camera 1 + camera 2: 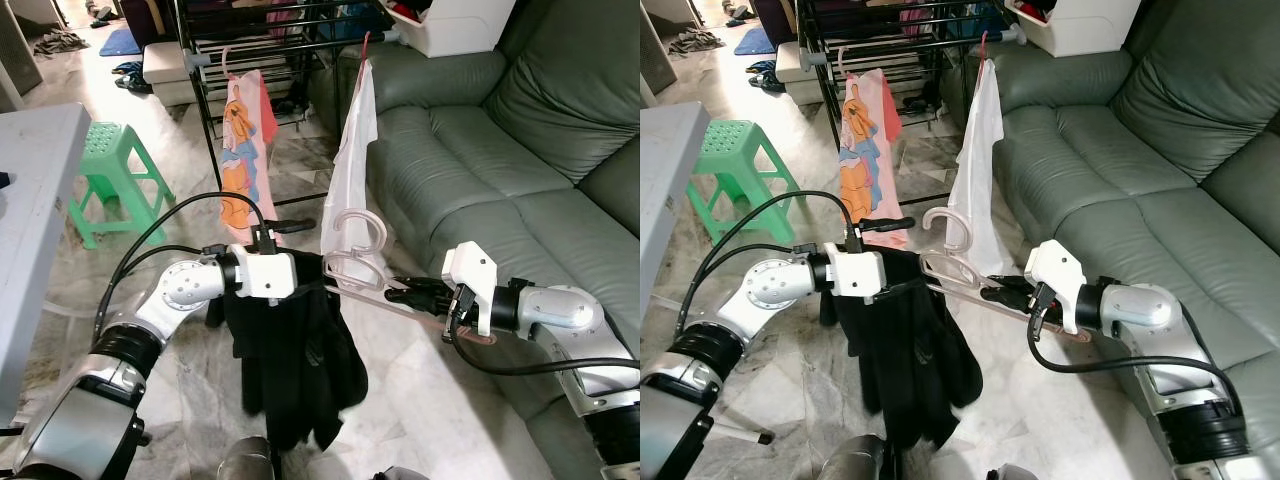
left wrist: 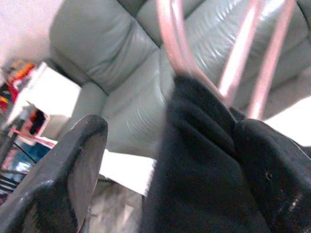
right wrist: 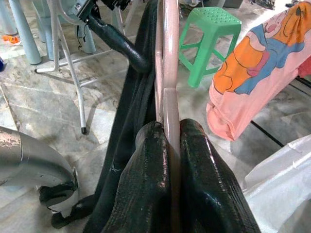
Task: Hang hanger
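A pink plastic hanger (image 1: 358, 225) carries a black garment (image 1: 295, 350) that droops toward the floor. My right gripper (image 1: 405, 292) is shut on the hanger's right end; the right wrist view has both fingers (image 3: 194, 184) pinching the pink bar (image 3: 170, 58). At the hanger's left end, my left gripper (image 1: 310, 275) is pushed into the black cloth. One left finger (image 2: 73, 165) stands well apart from the cloth (image 2: 209, 170) and pink bars (image 2: 175, 43); the other finger is against the cloth. The black drying rack (image 1: 250, 40) stands beyond the hanger.
An orange-pink cartoon garment (image 1: 243, 140) and a white garment (image 1: 352, 170) hang from the rack. A grey-green sofa (image 1: 500, 150) lies to the right, with a white box (image 1: 450, 25) behind it. On the left are a green stool (image 1: 110, 175) and a grey table (image 1: 30, 180).
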Robot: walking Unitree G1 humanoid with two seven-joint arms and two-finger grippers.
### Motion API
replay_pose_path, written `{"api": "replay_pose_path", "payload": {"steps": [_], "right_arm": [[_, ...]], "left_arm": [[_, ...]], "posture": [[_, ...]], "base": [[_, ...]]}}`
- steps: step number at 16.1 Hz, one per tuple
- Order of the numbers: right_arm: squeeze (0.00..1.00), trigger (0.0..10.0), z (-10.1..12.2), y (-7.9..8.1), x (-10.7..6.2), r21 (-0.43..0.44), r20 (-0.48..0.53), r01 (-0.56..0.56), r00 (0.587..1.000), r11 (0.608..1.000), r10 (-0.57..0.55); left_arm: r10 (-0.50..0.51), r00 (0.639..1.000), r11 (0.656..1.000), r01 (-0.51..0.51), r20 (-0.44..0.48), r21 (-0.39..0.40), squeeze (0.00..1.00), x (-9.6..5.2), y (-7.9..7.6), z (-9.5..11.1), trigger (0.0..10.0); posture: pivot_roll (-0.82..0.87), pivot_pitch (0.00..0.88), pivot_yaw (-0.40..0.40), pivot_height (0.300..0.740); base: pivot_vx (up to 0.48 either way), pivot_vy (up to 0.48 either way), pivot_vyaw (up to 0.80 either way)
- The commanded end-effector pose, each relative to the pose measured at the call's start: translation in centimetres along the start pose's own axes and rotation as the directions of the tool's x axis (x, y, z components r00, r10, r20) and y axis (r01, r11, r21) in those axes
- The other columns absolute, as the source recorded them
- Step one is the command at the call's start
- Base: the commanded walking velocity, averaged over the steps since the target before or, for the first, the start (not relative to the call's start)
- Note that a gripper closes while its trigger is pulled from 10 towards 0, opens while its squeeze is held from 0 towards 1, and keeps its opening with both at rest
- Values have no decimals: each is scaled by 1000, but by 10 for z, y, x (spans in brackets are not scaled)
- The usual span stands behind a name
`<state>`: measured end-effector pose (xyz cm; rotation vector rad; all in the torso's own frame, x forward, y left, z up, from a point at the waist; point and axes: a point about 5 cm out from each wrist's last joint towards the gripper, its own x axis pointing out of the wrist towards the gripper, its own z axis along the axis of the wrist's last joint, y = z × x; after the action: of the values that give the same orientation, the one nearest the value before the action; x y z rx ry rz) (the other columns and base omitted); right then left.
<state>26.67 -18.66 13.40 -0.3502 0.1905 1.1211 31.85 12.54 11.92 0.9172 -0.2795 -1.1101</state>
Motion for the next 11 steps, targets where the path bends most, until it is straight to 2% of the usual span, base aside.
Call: {"api": "replay_pose_path", "payload": {"steps": [1, 2, 3, 8, 11], "right_arm": [[0, 10000, 18, -1, -3, -88, 58, 0, 998, 996, 6], [0, 10000, 18, -1, -4, -104, 53, 4, 999, 995, 1], [0, 10000, 17, 0, -4, -129, 37, 5, 999, 992, 0], [0, 10000, 13, 4, -5, -199, 1, 20, 1000, 980, -20], [0, 10000, 13, 6, -5, -213, 3, 30, 1000, 977, -30]], "left_arm": [[-49, 998, 999, 49, -26, 5, 906, -1, 6, -3, 0], [-70, 997, 998, 69, -35, -9, 537, -1, 6, -4, 0], [-105, 993, 994, 103, -58, -30, 0, -1, 7, -8, 0], [-175, 975, 984, 170, -135, -42, 0, -1, 22, -14, 0], [-228, 959, 973, 218, -169, -79, 0, 1, 27, -17, 0]], "posture": [[-45, 0, 37, 740], [-47, 0, 36, 740], [-47, 0, 36, 740], [-52, 0, 40, 740], [-59, 0, 46, 740]], "base": [[0, 0, 0], [0, 0, 0], [0, 0, 0], [0, 0, 0], [0, 0, 0]]}}
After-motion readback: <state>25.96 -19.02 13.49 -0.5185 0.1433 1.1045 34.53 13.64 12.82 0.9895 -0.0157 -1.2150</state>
